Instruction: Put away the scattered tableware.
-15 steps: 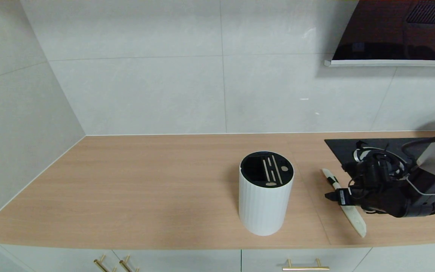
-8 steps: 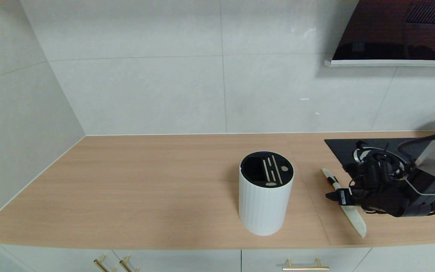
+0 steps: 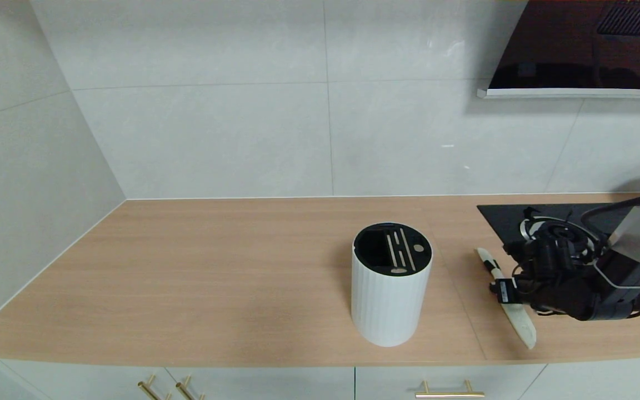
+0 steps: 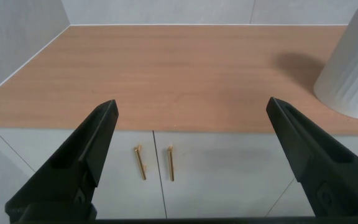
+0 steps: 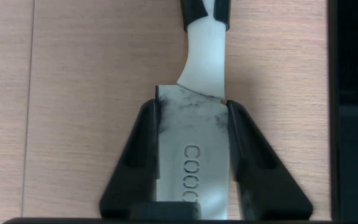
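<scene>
- Left gripper [image 4: 191, 103] nearest, facing the countertop's [image 3: 214, 266] front edge; fingers spread wide, holding nothing.
- White ceramic knife [image 3: 521, 328] flat on the countertop, blade end nearest, handle end farther back.
- Right gripper [image 3: 501, 290] low over the knife; fingers closed against both blade edges, just short of the handle.
- White ribbed knife holder [image 3: 389, 300] upright, left of the knife, apart from it; black slotted top.
- Black cooktop [image 3: 498, 219] just beyond the handle end.
</scene>
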